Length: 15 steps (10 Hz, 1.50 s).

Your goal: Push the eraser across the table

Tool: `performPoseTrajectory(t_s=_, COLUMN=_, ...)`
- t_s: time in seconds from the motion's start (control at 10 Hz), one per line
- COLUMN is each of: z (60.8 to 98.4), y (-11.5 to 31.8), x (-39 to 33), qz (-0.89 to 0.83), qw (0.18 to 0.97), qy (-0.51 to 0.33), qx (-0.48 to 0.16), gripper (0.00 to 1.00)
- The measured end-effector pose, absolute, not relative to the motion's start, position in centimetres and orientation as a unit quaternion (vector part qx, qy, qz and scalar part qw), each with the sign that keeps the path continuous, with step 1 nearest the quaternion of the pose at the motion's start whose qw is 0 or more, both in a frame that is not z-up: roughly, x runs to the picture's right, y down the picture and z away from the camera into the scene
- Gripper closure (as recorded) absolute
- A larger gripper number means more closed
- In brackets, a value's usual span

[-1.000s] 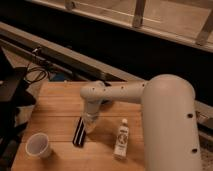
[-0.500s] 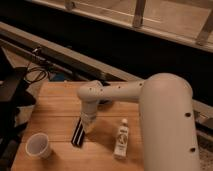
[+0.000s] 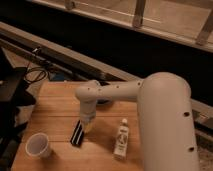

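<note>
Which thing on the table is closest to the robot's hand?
The black striped eraser: the gripper is right at it, while the white cup and white bottle sit apart.

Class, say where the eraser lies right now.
In the camera view, the eraser lies toward the near edge of the table, between the white cup at picture-left and the white bottle at picture-right; the tool sits by its far end.
</note>
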State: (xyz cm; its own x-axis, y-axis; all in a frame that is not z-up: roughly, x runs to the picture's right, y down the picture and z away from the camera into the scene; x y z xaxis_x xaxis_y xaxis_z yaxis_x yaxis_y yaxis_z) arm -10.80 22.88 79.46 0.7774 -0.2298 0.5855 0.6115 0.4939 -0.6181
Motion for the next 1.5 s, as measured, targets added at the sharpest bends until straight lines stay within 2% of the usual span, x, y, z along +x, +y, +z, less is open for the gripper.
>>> performPoseTrajectory(t_s=0.6, z=77.6, y=20.2, x=-7.5, qz=-0.237, qw=0.861, qy=-0.174, qx=-0.415, gripper=1.0)
performPoseTrajectory(t_s=0.8, z=77.6, y=20.6, x=-6.8, qz=-0.232, qw=0.859, qy=-0.176, qx=-0.421, gripper=1.0)
performPoseTrajectory(t_s=1.5, z=79.7, y=23.3, x=-12.8, qz=-0.267, qw=0.829, qy=-0.233, qx=-0.432, gripper=1.0)
